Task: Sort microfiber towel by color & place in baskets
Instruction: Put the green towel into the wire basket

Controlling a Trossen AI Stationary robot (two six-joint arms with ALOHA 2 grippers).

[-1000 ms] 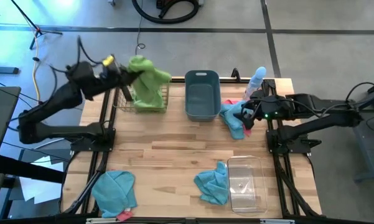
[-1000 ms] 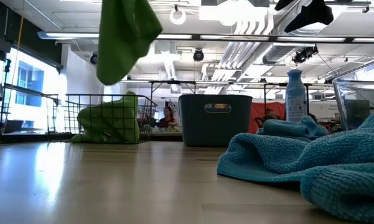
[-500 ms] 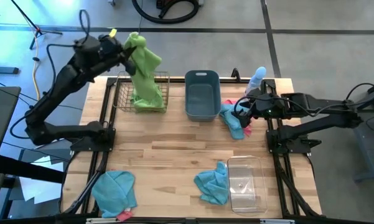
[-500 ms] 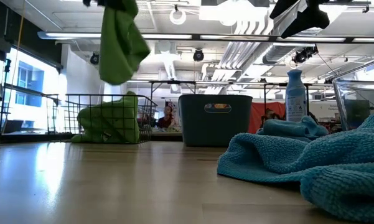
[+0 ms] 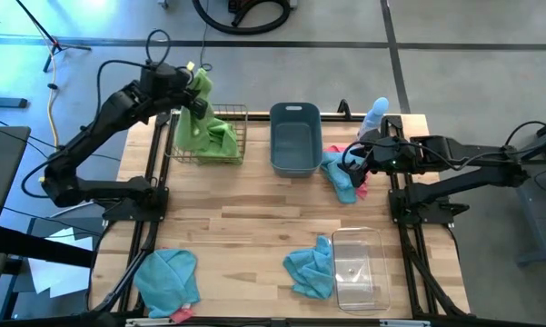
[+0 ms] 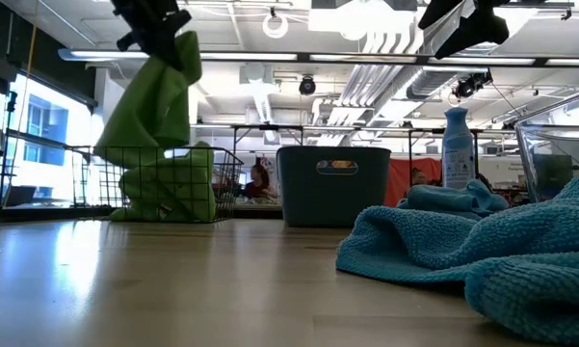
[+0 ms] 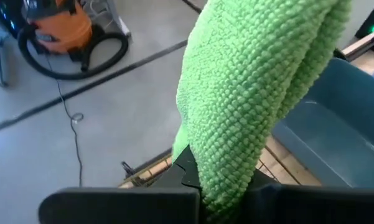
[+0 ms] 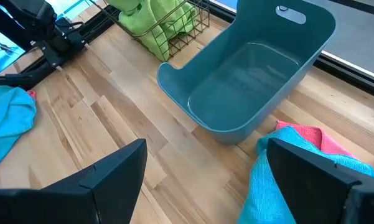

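Observation:
My left gripper (image 5: 190, 84) is above the copper wire basket (image 5: 240, 122) at the table's far left, shut on a lime green towel (image 6: 150, 104). More green cloth (image 6: 169, 193) lies in that basket. My right gripper (image 8: 202, 168) hangs open near the grey-blue tub (image 5: 295, 138), over a light blue towel (image 5: 340, 174) lying partly on a pink one (image 8: 305, 138). Two more blue towels (image 5: 311, 267) (image 5: 167, 276) lie near the front edge. The clear bin (image 5: 356, 267) stands at the front right. My left gripper pinches the green towel's upper end (image 7: 227, 177) between its two fingers (image 7: 188, 169), coming from above. The towel hangs bunched below the fingers. Its lower end (image 6: 116, 146) reaches the wire basket's rim and the green cloth inside.
A pale blue spray bottle (image 5: 374, 115) stands at the far right edge behind my right gripper. A bit of pink cloth (image 5: 181, 314) shows under the front-left blue towel. Bare wood (image 5: 245, 209) lies in the table's middle.
My left gripper has swung toward the far edge and come down over the wire basket, still shut on the green towel. The towel, hanging high and clear a second ago, now reaches the basket with its lower end.

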